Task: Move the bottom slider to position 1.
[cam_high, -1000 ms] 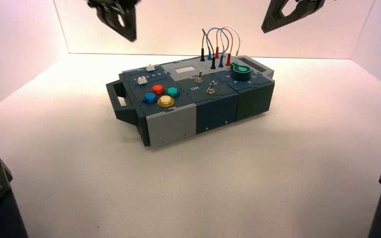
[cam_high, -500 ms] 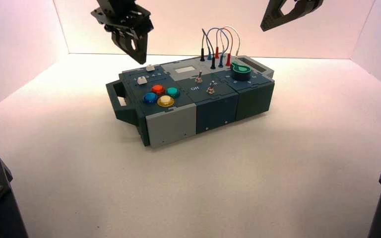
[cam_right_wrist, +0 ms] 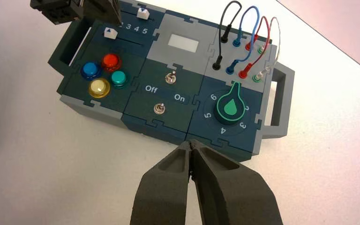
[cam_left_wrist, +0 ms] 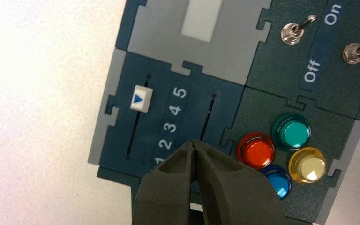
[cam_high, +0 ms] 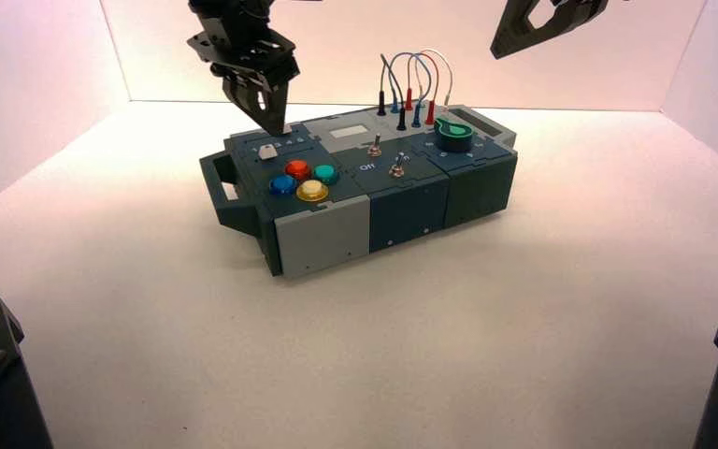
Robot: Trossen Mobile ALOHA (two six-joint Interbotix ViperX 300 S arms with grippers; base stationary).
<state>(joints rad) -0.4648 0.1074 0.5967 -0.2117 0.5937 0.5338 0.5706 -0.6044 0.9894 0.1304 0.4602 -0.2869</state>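
1 btm slider (cam_high: pixel 267 151) | near L tool (cam_high: pixel 277 130) over box (cam_high: pixel 407 213) | R tool (cam_right_wrist: pixel 191 143) well apart

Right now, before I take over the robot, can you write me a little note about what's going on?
Left gripper: shut, at the sliders' end of the box; I can't tell if it touches anything.
Right gripper: shut, waiting up high on the right.
Bottom slider: the white knob nearer the coloured buttons, toward the low-number end; its exact number is hidden.
Position 1: the digit 1 starts the white number row.
Done: I can't say for sure.
Left: check the bottom slider, and move it to 1 if needed.
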